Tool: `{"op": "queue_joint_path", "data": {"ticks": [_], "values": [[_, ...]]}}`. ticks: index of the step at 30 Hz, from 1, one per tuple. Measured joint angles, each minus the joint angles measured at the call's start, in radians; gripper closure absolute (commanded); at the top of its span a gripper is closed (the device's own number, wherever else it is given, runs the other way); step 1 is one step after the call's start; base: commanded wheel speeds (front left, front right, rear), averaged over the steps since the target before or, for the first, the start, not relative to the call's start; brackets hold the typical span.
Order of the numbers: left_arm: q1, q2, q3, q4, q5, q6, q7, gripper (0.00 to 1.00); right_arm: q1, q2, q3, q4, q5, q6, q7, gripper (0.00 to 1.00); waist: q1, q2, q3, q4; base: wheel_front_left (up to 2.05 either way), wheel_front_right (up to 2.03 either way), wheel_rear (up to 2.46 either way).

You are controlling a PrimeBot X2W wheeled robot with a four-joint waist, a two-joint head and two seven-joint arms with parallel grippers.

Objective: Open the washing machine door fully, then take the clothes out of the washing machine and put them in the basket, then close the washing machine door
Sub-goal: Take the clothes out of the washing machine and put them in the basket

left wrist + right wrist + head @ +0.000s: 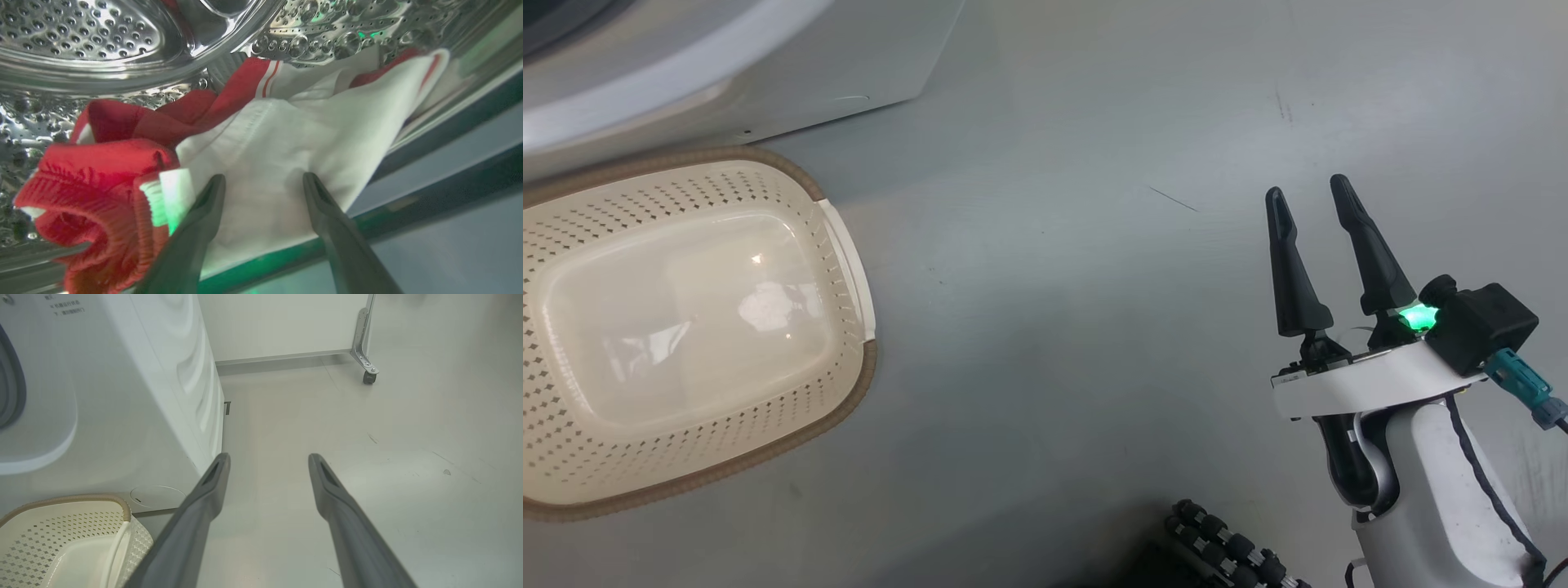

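Observation:
Red and white clothes [282,143] lie bunched inside the washing machine's perforated steel drum [81,36]. My left gripper [264,176] is open inside the drum, its fingertips against the white fabric, with a red ribbed fold [98,179] just to its left. The cream basket [792,175] with a brown rim stands empty on the floor in front of the white washing machine [809,82]. My right gripper [1307,188] hangs open over bare floor, well to the right of the basket. The right wrist view shows the right gripper [269,456], the machine [122,396] and the basket [81,498]. The washing machine door is out of view.
Grey floor [1054,286] stretches between the basket and my right arm. A metal frame on a caster [369,377] stands by the far wall. A black ribbed part [1225,547] sits at the head view's bottom edge.

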Motion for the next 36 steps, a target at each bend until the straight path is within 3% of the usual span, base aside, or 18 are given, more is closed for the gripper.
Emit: {"op": "queue_joint_path", "data": {"ticks": [3, 5, 6, 17, 22, 36], "values": [[-0.014, 0.001, 0.003, 0.019, -0.007, 0.0, 0.032, 0.01, -0.004, 0.0, 0.007, 0.0, 0.017, 0.0, 0.0, 0.0, 0.0, 0.0, 0.002, -0.002, 0.0, 0.0, 0.0], [-0.023, 0.005, 0.003, 0.028, -0.008, -0.002, 0.044, 0.7, -0.008, 0.0, 0.01, 0.0, 0.026, 0.0, 0.0, 0.0, 0.0, 0.0, 0.003, -0.003, 0.0, 0.0, 0.0], [-0.025, 0.007, 0.003, 0.031, -0.008, -0.003, 0.046, 1.0, -0.012, 0.0, 0.011, -0.001, 0.03, 0.0, 0.0, 0.0, 0.0, 0.0, 0.004, -0.004, 0.0, 0.0, 0.0], [-0.039, 0.01, 0.016, 0.047, -0.015, -0.002, 0.049, 1.0, -0.021, 0.001, 0.003, -0.003, 0.048, 0.001, 0.0, 0.0, 0.0, 0.0, 0.0, -0.005, 0.0, 0.0, 0.0], [-0.057, -0.028, 0.015, 0.042, -0.03, -0.002, 0.022, 1.0, -0.021, 0.001, -0.033, -0.011, 0.041, 0.0, 0.0, 0.0, 0.0, 0.0, -0.001, 0.011, 0.0, 0.0, 0.0], [-0.053, -0.113, 0.035, -0.031, -0.061, 0.015, -0.181, 1.0, -0.023, 0.0, -0.064, -0.016, -0.034, 0.007, 0.0, 0.0, 0.0, 0.0, -0.022, 0.104, 0.0, 0.0, 0.0]]}}
